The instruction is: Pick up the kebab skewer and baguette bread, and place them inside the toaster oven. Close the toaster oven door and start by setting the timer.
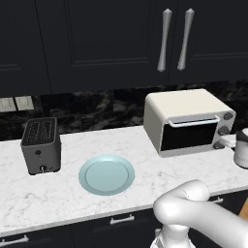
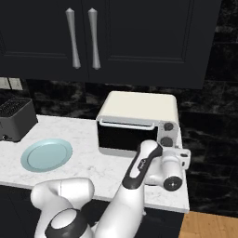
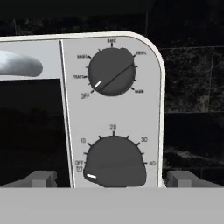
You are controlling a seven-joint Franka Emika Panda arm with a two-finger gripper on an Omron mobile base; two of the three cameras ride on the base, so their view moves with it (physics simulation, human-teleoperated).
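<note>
Black cabinets (image 1: 97, 38); white marble counter (image 1: 63, 193); dark backsplash (image 1: 92, 111).

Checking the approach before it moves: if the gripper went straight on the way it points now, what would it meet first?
Likely the lower timer knob on the toaster oven, centred between the gripper fingertips; depth is unclear.

Open counter to the left, crowded control corner to the right

The toaster oven (image 1: 186, 121) is taking up the right of the counter (image 1: 68, 198) with its door (image 2: 126, 135) sitting closed, and the gripper (image 3: 112, 178) is facing the control panel, fingertips (image 3: 42, 178) straddling the lower knob (image 3: 114, 162) (upper knob (image 3: 112, 72) lying free above). The robot's white hand (image 1: 241, 147) is crowding the oven's right side. Bare marble is lying between oven, plate (image 1: 106, 175) and slot toaster (image 1: 41, 145).
</note>
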